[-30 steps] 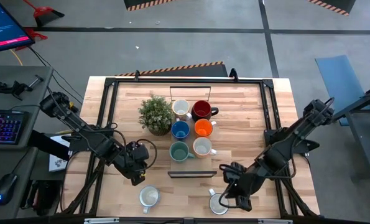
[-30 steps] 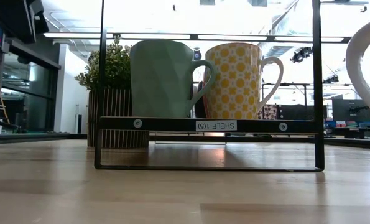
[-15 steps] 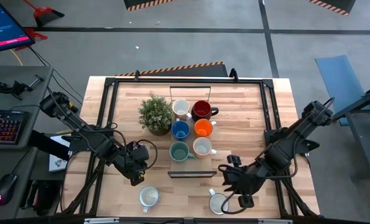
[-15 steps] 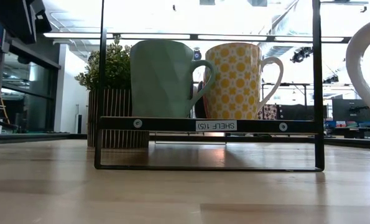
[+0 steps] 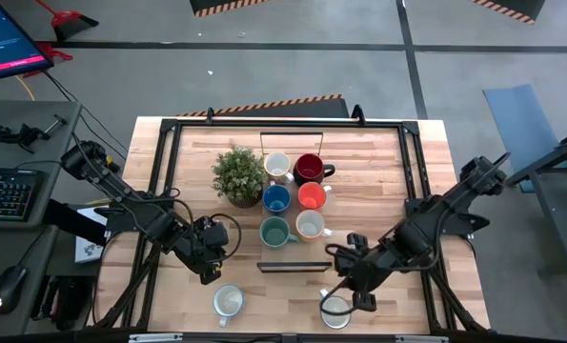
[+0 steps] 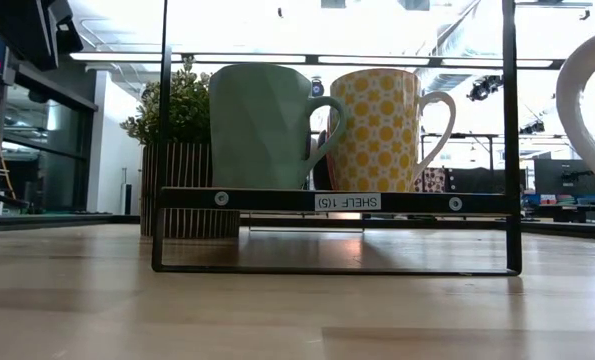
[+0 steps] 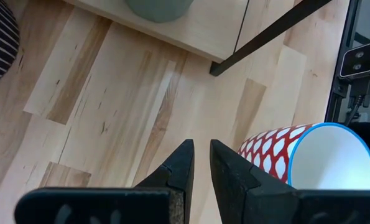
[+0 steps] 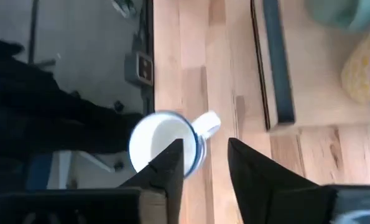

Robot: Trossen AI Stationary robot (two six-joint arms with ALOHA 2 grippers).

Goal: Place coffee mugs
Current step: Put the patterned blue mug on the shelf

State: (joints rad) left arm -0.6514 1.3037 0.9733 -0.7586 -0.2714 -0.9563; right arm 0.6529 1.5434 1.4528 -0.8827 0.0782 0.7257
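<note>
Light wooden table (image 5: 378, 171) boards fill the middle of a grey-floored room. Six small round mugs sit in a black wire rack (image 5: 293, 267) beside a potted green plant (image 5: 237, 175). The right claw (image 5: 347, 286) hangs just above and beside a white mug with a blue rim (image 5: 335, 310) near the front edge. Its fingers (image 8: 172, 165) are apart with nothing between them; the mug (image 8: 166, 140) sits just past the fingertips. The left claw (image 5: 210, 265) waits with its fingers (image 7: 181, 168) nearly together, holding nothing. A red-and-white patterned mug (image 7: 303, 155) stands just beside it.
</note>
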